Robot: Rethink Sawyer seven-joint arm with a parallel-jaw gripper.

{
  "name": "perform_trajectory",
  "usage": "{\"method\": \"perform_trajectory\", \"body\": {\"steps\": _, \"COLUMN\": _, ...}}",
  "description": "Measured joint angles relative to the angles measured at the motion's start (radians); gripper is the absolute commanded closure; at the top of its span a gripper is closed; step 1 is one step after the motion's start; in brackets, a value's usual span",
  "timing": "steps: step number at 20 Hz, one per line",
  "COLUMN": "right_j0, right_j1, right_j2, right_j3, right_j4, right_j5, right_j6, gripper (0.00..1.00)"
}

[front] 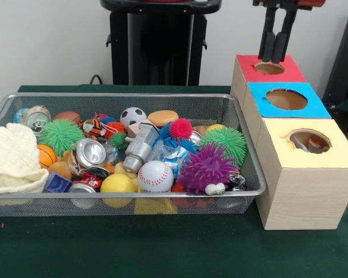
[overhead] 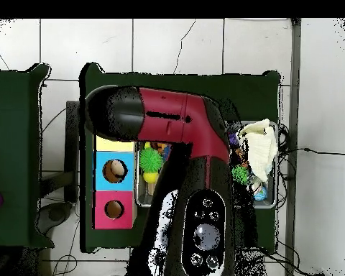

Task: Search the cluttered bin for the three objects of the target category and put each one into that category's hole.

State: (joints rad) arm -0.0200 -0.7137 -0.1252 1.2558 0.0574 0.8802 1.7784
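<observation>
Front: green table (front: 162,255), white wall behind. Gripper (front: 276,43) hangs high near the yellow box, fingers together, nothing held. Balls crowd the bin (front: 127,200).
Overhead: arm (overhead: 182,136) hides most of the bin; gripper unseen.

Wire bin (front: 252,174) heaped with balls and cans, gripper (front: 277,57) poised high near yellow box, fingers near together

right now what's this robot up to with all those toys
The gripper hangs high near the yellow box, its jaws close together with nothing visible between them. Beside it stand a blue box and a red box. The wire bin is full of balls, cans and spiky toys.
</observation>
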Motion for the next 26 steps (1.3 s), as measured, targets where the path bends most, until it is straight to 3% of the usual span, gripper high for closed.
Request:
{"method": "perform_trajectory", "body": {"steps": 6, "right_j0": -0.036, "right_j1": 0.071, "right_j2": 0.035, "right_j3": -0.102, "right_j4": -0.029, "right_j5": 0.072, "right_j6": 0.000, "gripper": 1.00}}
{"method": "perform_trajectory", "body": {"steps": 15, "right_j0": -0.075, "right_j1": 0.235, "right_j2": 0.104, "right_j3": -0.344, "right_j4": -0.071, "right_j5": 0.311, "right_j6": 0.000, "gripper": 1.00}}
{"method": "perform_trajectory", "body": {"steps": 21, "right_j0": -0.089, "right_j1": 0.273, "right_j2": 0.131, "right_j3": -0.393, "right_j4": -0.081, "right_j5": 0.339, "right_j6": 0.000, "gripper": 1.00}}
{"method": "perform_trajectory", "body": {"steps": 26, "right_j0": -0.134, "right_j1": 0.249, "right_j2": 0.172, "right_j3": -0.392, "right_j4": -0.081, "right_j5": 0.364, "right_j6": -0.010, "gripper": 1.00}}
